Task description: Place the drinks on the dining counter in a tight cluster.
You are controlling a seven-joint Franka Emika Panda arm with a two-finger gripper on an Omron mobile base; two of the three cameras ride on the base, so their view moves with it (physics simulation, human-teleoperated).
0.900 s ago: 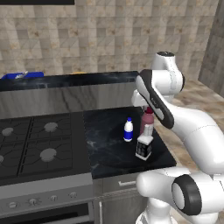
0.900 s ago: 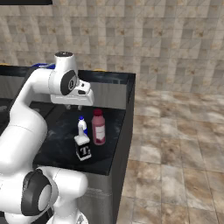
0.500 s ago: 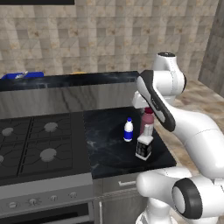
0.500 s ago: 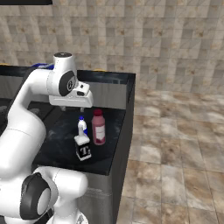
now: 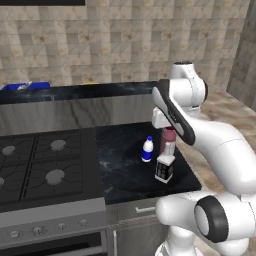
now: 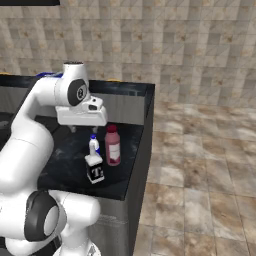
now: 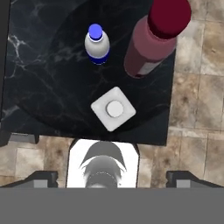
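Three bottles stand upright, caps up, close together near the corner of a glossy black veined counter: a round maroon bottle, a small white bottle (blue cap), and a square white bottle. The gripper hangs above, spread wide and empty.

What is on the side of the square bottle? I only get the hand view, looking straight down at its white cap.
Observer: The square bottle wears a black label with white marks, plain in the right base view.
Operator: What's beside this counter?
Observer: A stove with four burners adjoins the near counter on its left in the left base view.
Operator: Is there another counter?
Observer: Yes, a longer black counter runs behind, higher up, with something blue on it.
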